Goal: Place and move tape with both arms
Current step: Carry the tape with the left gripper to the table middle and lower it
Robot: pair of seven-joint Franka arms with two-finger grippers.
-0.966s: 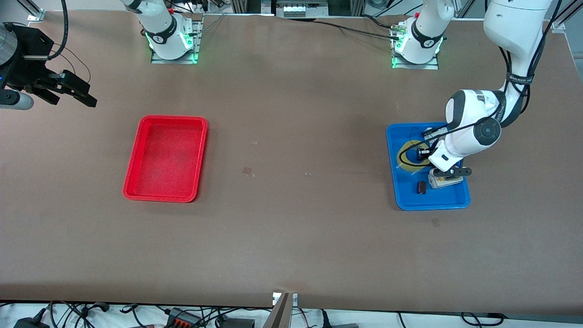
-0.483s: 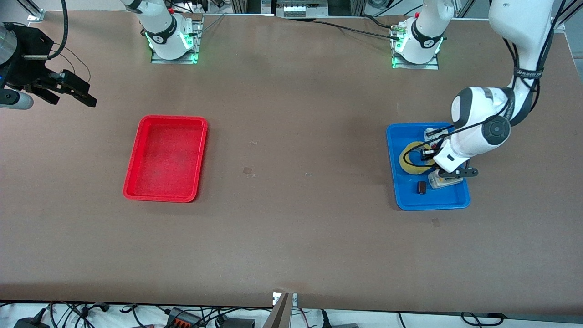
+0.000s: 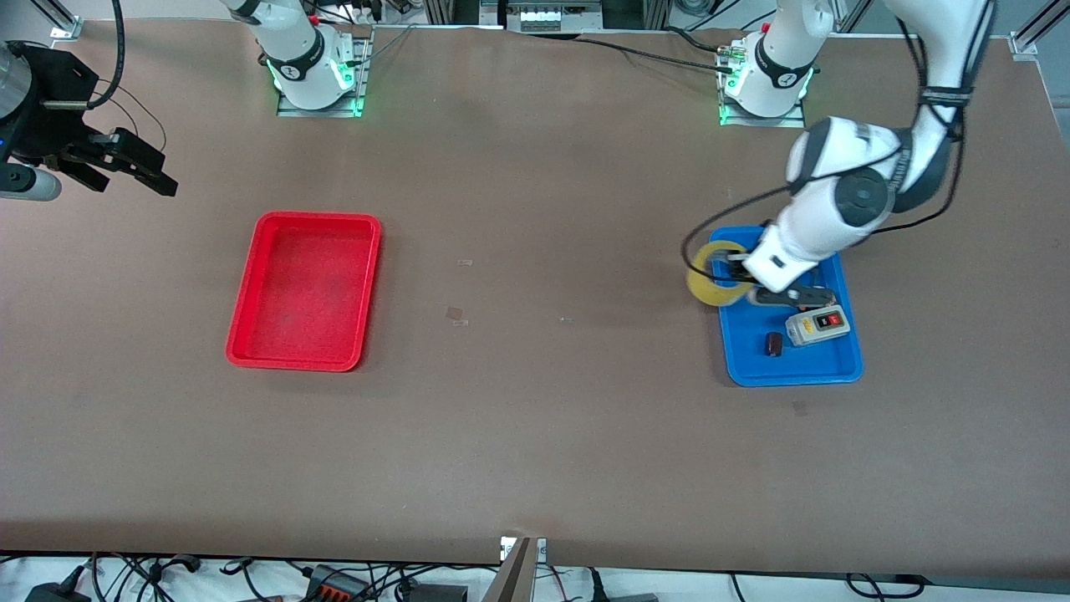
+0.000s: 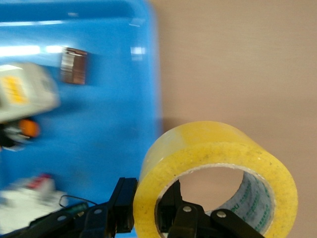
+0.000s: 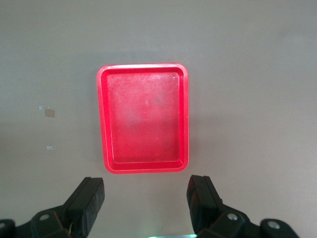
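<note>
The right gripper [image 3: 138,171] hangs over the right arm's end of the desk [image 3: 535,435], waiting, its two fingers [image 5: 85,202] spread wide apart with nothing between them; in the right wrist view the one red tray [image 5: 143,117] lies on the desk ahead of the fingertips, with nothing in it, and no writing can be read on it. Three small scraps of tape [image 5: 49,113] stick to the desk beside the tray. Toward the left arm's end lies one blue tray [image 3: 790,368]. The left gripper [image 3: 726,274] is over the edge of that tray that faces the red one, and its two fingers [image 4: 124,204] are clamped on the wall of the tape [image 3: 712,274], one finger outside the ring and one inside its hole. The tape is a single translucent yellow roll, lifted clear of the tray and tilted, hanging partly over the tray's rim and partly over the bare desk. Faint greenish print runs along the inner face of the roll but cannot be read. In the tray, near the fingers, rest one grey switch box [image 3: 817,326] with a yellow label and a red button, its lettering too small to read, and one small dark block [image 3: 774,344].
</note>
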